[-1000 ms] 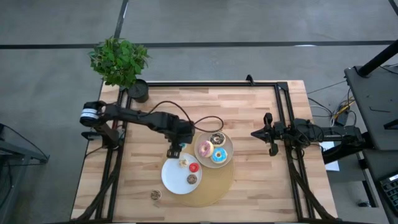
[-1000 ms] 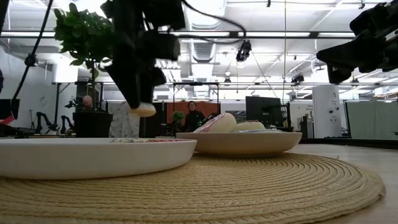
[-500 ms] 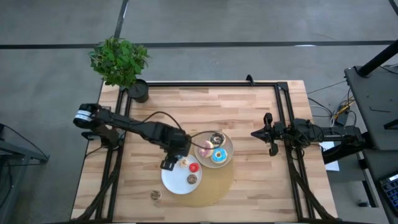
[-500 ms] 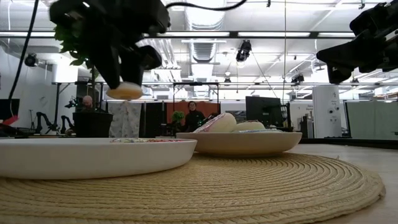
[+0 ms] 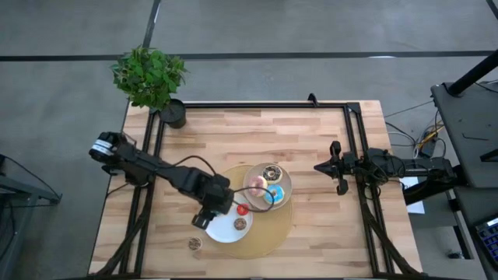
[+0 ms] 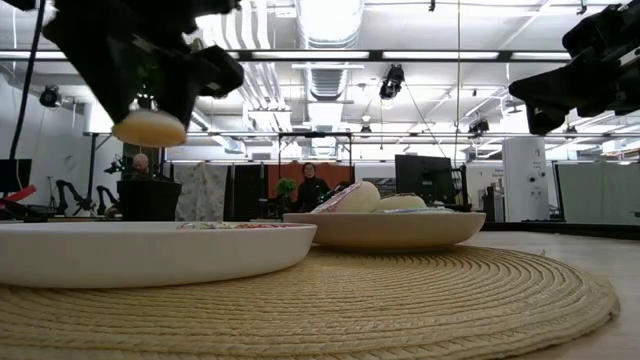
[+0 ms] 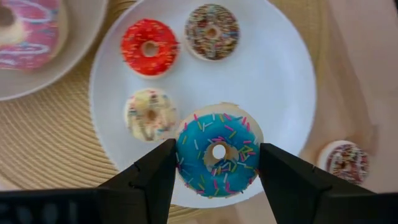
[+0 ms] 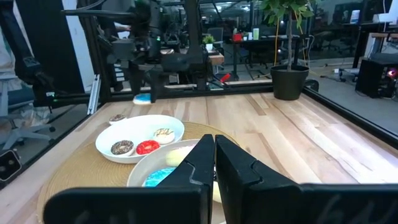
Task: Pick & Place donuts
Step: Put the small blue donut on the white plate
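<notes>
My left gripper (image 7: 216, 152) holds a blue-sprinkled donut (image 7: 217, 134) above the left rim of the white plate (image 7: 280, 93). A red donut (image 7: 149, 46), a brown sprinkled donut (image 7: 211, 31) and a cream donut (image 7: 149, 115) lie flat on that plate. In the beige plate (image 5: 285, 180) lie a pink donut (image 5: 256, 186), a chocolate donut (image 5: 271, 173) and a blue donut (image 5: 273, 195). One small brown donut (image 5: 194, 243) lies on the bare table. My right gripper (image 5: 323, 167) waits shut at the table's right edge. My left gripper pinches the blue-sprinkled donut by two opposite sides of its outer rim (image 7: 183, 158) between its two fingers (image 7: 155, 177). The fingers come from above, pointing steeply down. The donut hangs level, sprinkles up, lifted clear above the white plate (image 6: 150, 250).
Both plates sit on a round woven mat (image 5: 274, 229) near the table's front middle. A potted plant (image 5: 152, 78) stands at the far left corner. Black frame rails (image 5: 354, 132) run along the table's sides. Bare wood lies behind the plates.
My left gripper has swung from beside the beige plate toward the table's near edge and a little left, rising slightly and rolling. It has carried the blue-sprinkled donut, still level, to the white plate's left rim. The fingers have kept their gap.
</notes>
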